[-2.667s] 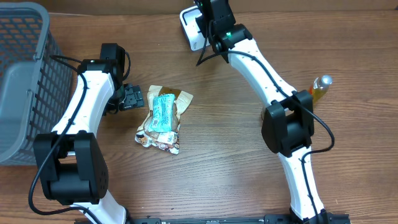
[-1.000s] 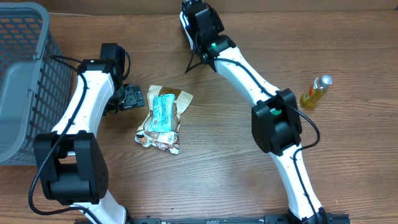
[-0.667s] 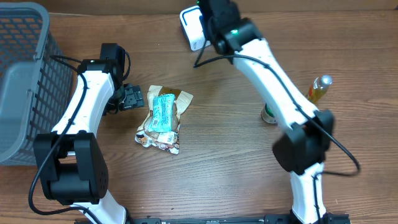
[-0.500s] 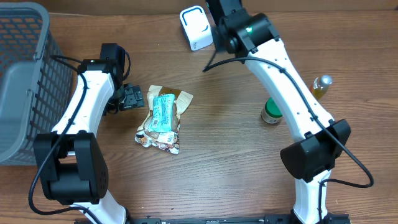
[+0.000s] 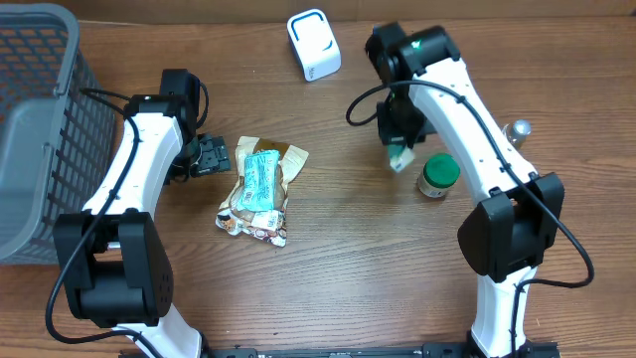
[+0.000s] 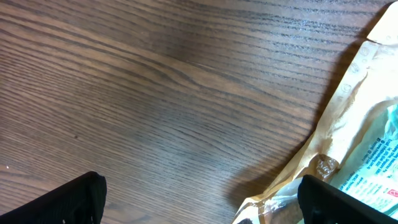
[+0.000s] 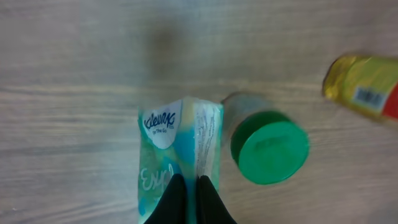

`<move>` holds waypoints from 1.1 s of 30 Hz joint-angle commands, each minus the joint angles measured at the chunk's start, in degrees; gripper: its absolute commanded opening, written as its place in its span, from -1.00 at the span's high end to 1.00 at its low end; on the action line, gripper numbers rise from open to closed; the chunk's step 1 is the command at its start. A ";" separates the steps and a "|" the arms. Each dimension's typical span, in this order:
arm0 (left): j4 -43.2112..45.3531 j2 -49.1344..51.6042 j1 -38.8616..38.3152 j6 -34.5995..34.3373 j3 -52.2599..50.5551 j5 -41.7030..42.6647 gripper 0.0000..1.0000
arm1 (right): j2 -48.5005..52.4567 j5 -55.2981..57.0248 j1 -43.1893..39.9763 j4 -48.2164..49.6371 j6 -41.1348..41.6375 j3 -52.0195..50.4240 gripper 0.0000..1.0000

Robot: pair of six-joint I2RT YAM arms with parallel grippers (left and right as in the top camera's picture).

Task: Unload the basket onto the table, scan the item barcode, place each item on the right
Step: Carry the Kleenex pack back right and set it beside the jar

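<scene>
- Tissue pack (Kleenex print facing the wrist cam) is pinched at its edge by the right gripper, jaws shut tight on it. I see no barcode on the face that shows.
- Green-lid jar stands just beside the pack, on the gripper's side away from the other arm. Yellow bottle is further off past it. Neither is touched, afaict.
- Scanner is well apart from the right gripper, up-table & toward the other arm.
- Step, imo: item in hand, already presented to the scanner & now carried away from it.
- Next: lower the pack to the table, let go of it, & keep clear of the jar.
- Left gripper is wide open, holding nothing, just beside the snack packets.
</scene>
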 commanded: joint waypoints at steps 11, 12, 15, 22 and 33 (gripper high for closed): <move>0.02 -0.46 0.31 0.42 0.74 -0.28 -0.99 | 0.28 8.90 0.04 7.15 8.07 -17.46 0.92; 0.00 -0.46 0.31 0.42 0.74 -0.28 -0.99 | 0.28 10.43 -0.04 6.95 9.16 -17.86 0.93; 0.02 -0.48 0.28 0.42 0.74 -0.28 -0.99 | 0.28 12.50 -0.70 6.51 11.19 -18.53 0.92; 0.02 -0.46 0.31 0.42 0.74 -0.31 -0.99 | 0.28 12.39 -3.80 6.16 11.63 -18.80 0.92; 0.02 -0.46 0.31 0.42 0.74 -0.31 -0.99 | 0.28 8.07 -4.76 7.06 11.61 -18.82 0.88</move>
